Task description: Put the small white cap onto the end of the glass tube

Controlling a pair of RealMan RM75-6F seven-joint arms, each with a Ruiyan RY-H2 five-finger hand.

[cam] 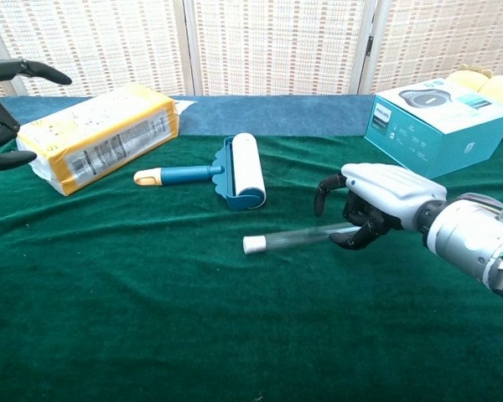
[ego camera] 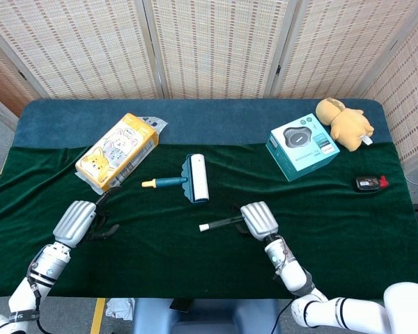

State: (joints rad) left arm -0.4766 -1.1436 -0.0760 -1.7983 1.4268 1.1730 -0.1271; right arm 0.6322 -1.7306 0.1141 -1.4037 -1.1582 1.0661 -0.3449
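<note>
Task essentially complete: the cap (cam: 254, 244) sits on the left end of the tube (cam: 300, 235), held low over the worktop (cam: 151, 318) at frame centre by the right hand (cam: 365, 209), fingers (cam: 352, 239) pinching it; left hand (ego camera: 75, 220), far left, fingers spread, holds nothing.

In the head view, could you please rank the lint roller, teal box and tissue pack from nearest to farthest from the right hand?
From the right hand:
1. Lint roller, up and to its left, mid-table.
2. Teal box, farther back, slightly to its right.
3. Tissue pack, far left, at the back.
</note>
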